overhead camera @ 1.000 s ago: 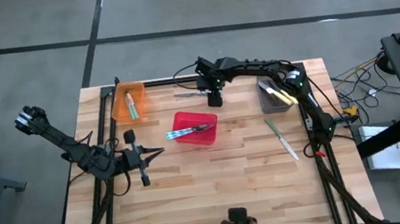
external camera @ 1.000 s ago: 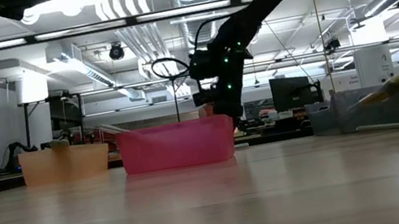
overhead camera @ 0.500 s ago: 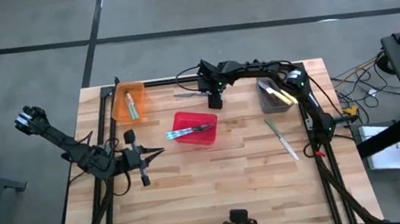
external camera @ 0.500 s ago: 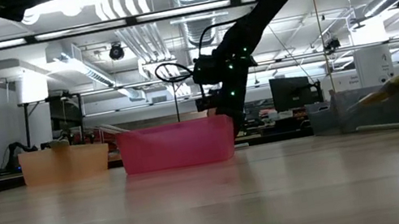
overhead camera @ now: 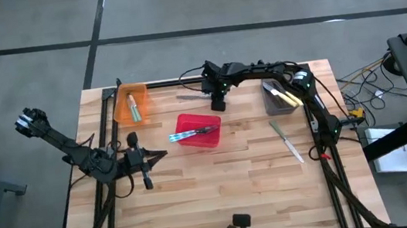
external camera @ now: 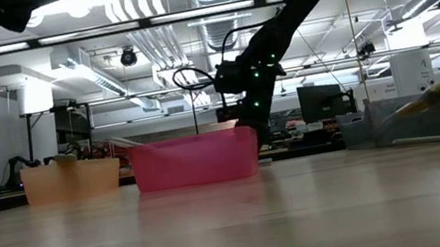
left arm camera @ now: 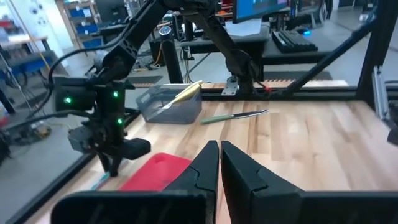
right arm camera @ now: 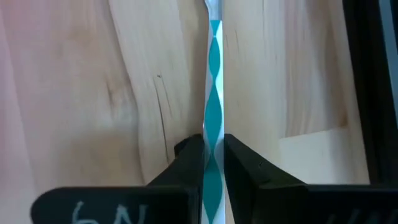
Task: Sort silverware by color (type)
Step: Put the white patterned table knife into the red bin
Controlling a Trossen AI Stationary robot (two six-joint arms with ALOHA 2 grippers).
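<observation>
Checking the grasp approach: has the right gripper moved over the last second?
Yes. The right gripper has lowered slightly toward the table top, and its fingers have shut on a blue utensil.

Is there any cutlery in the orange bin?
Yes, the orange bin holds a green-handled utensil, seen plainly from above.

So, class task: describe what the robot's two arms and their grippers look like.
Both arms are dark, slim and jointed. The right arm trails thin black cables and shows small green lights near its wrist. Each ends in two dark, wedge-shaped fingers: left gripper, right gripper. White handwritten marks show on the right gripper's body.
</observation>
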